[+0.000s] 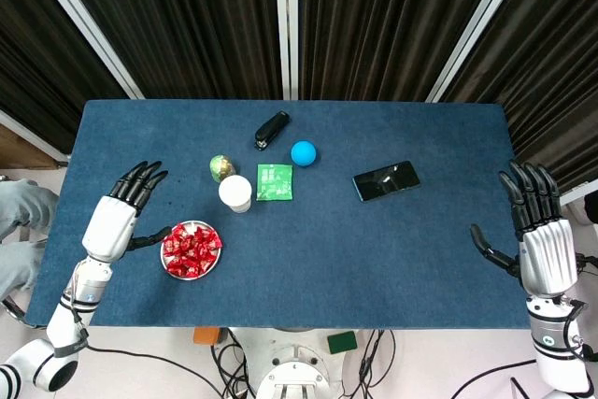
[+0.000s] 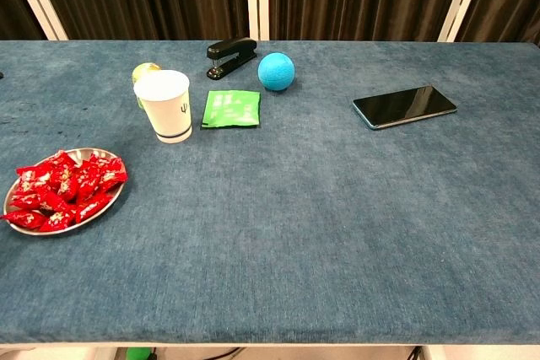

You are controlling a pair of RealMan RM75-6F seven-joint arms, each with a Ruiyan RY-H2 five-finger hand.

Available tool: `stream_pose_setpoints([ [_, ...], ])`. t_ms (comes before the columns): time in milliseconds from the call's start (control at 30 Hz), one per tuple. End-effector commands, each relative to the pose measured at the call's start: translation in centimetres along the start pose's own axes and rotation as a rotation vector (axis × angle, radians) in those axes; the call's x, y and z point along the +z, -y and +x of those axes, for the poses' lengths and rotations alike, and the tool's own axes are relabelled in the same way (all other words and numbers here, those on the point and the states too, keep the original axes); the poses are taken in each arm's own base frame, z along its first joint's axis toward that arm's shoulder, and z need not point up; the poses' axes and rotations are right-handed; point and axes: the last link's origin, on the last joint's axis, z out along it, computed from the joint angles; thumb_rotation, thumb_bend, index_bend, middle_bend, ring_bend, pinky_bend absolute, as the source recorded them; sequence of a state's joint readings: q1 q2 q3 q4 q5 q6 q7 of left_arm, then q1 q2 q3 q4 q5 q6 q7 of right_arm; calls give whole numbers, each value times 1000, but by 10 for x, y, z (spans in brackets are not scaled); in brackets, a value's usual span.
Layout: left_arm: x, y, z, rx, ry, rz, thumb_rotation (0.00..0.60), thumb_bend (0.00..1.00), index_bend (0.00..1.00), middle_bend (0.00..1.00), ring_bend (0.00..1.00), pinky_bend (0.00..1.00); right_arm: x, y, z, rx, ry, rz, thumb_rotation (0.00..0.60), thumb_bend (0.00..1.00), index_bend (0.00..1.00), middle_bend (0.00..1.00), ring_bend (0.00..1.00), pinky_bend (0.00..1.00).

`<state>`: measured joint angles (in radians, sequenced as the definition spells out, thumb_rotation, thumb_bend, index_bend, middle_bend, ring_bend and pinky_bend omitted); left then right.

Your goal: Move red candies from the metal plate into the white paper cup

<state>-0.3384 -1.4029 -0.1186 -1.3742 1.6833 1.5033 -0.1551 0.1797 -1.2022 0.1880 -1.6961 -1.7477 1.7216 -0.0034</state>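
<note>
Candies (image 1: pixel 191 251) in red wrappers fill the metal plate (image 1: pixel 212 263), which lies on the blue table (image 1: pixel 374 259) near its front edge on the left side. White paper cup (image 1: pixel 235 192) stands upright at about 1 o'clock from the plate, a little apart from it. Just behind the cup, at its 11 o'clock, there is a small golden-green ball (image 1: pixel 221 167). A green packet (image 1: pixel 275 181) lies flat at 3 o'clock from the cup, a blue ball (image 1: pixel 303 152) and a black stapler (image 1: pixel 272 129) are farther back, and a dark phone (image 1: pixel 386 179) lies toward the right.

The left robot hand (image 1: pixel 117 221) is released, fingers spread, holding nothing; it is at 9 o'clock of the plate, thumb close to the rim. The right robot hand (image 1: pixel 540 240) is also released with fingers apart, at the right table edge, well apart from all things.
</note>
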Motion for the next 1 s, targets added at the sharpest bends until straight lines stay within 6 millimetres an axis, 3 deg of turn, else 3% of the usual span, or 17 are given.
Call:
stream_pose_setpoints([
  [33, -3, -2, 0, 4, 4, -3, 600, 122, 98, 65, 29, 181, -1, -1, -2, 2, 6, -5, 600, 305, 0, 0, 0, 0],
  [200, -11, -6, -1, 20, 41, -14, 600, 125, 104, 87, 28, 208, -3, -4, 0, -5, 6, -8, 600, 305, 0, 0, 0, 0],
  [467, -22, -8, -12, 100, 321, -22, 600, 158, 169, 146, 57, 216, -8, -9, 3, -19, 5, -30, 600, 305, 0, 0, 0, 0],
  [567, -23, -12, -23, 129, 383, -33, 600, 159, 172, 146, 109, 212, -10, -12, 2, -25, 1, -45, 600, 305, 0, 0, 0, 0],
  [833, -23, -22, -60, 168, 506, -77, 600, 159, 172, 145, 109, 209, -19, -18, -2, -48, 43, -76, 600, 305, 0, 0, 0, 0],
  [1000, -21, -23, -71, 200, 551, -80, 600, 159, 175, 146, 109, 209, -21, -20, 0, -56, 39, -83, 600, 305, 0, 0, 0, 0],
])
